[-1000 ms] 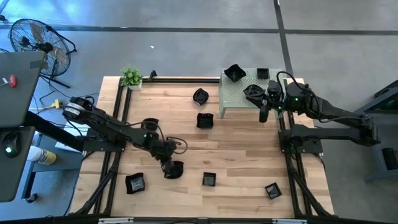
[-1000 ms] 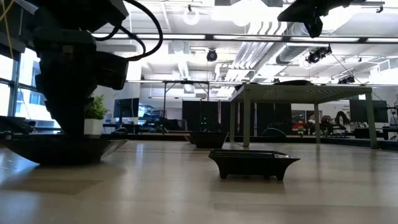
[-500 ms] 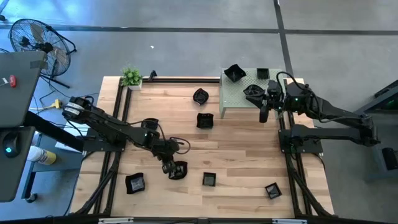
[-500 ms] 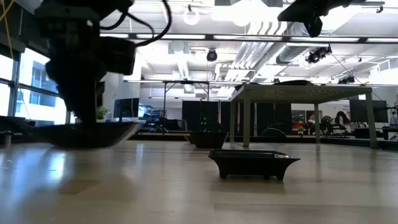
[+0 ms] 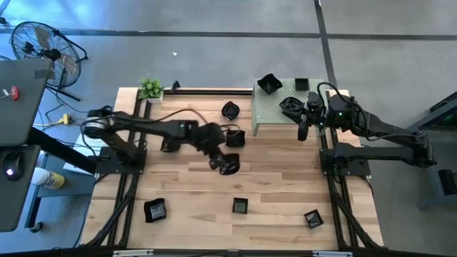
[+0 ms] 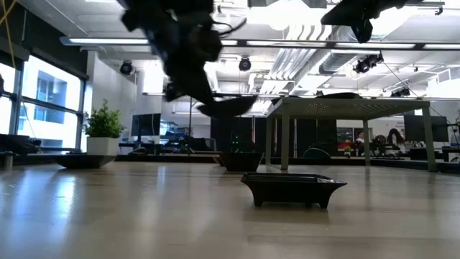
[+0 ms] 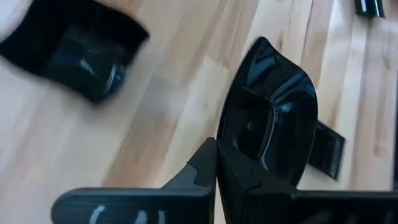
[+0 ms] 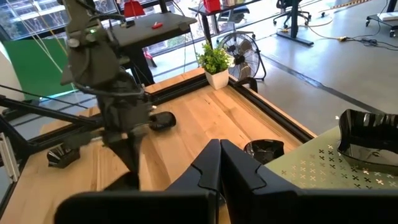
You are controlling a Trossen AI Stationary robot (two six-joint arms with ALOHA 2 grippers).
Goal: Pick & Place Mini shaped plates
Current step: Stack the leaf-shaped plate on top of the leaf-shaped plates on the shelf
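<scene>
High view first: the left gripper (image 5: 221,165) is seen stretched out over the middle of the bench (image 5: 278,178), with its fingers pinched on the rim of a wavy-edged black plate (image 5: 228,164). That plate is clearly lifted off the wood, which is confirmed by the low view, where it (image 6: 224,107) hangs well above the bench surface, tilted, with one edge higher than the other. From the left wrist view the held plate (image 7: 273,118) is shown nearly edge-up, its hollow side turned toward the camera and its longer axis running away from the fingers (image 7: 202,171). A square plate (image 7: 74,53) is seen blurred on the wood beyond it.

Other mini plates are scattered around: a square one (image 5: 235,138) just beside the held plate, a round wavy one (image 5: 230,110) farther back, and three more along the near side at (image 5: 155,210), (image 5: 240,206) and (image 5: 313,218). On the pale green perforated stand (image 5: 268,114) three plates are seen resting at (image 5: 269,83), (image 5: 301,84) and (image 5: 290,106).

The right gripper (image 5: 303,131) is parked at the edge of the stand, fingers pressed together on nothing. A small potted plant (image 5: 151,88) is set at the far left corner of the bench.
</scene>
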